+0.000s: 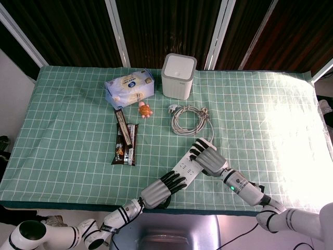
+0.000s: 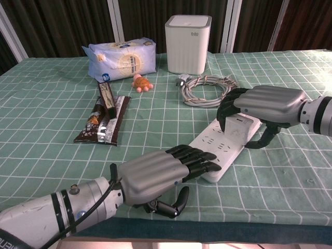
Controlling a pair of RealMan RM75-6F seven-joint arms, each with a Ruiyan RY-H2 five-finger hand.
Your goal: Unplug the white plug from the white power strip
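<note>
White plug [image 2: 237, 126] seated in far end of white power strip [image 2: 224, 141], near front table edge.

Strip's near end is pressed flat under left hand [image 2: 155, 174], fingers laid together. Plug is covered by right hand [image 2: 264, 106], fingers curled over it, thumb beside; actual grip cannot be told.

A green cloth with a white grid [image 1: 67, 125] covers the surface. Behind it stand dark panels split by white frame bars [image 1: 117, 31]. Bright light washes out the cloth's right side [image 1: 291, 120].
</note>
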